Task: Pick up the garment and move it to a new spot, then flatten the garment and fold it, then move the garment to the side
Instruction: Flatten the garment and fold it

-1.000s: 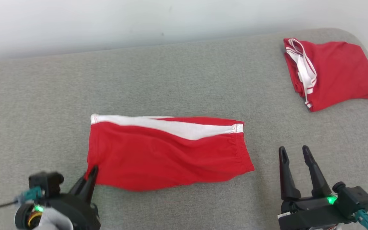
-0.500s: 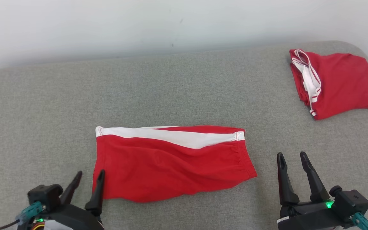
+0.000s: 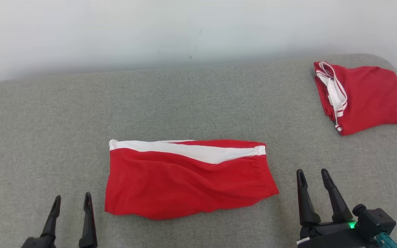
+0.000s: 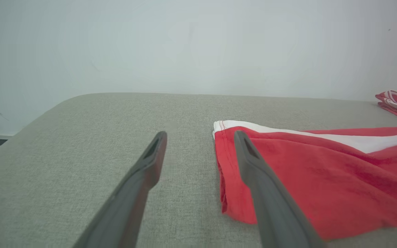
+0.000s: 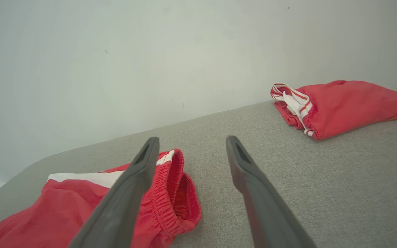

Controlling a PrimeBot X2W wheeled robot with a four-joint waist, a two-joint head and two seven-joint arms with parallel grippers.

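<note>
Grey fabric bench against a pale wall. My left fingers, low at left, stand apart and empty, just left of the garment. It lies mid-bench, folded flat, red with a white stripe. My right fingers, near its right end, are apart and empty. A second red garment lies folded at the far right corner.
</note>
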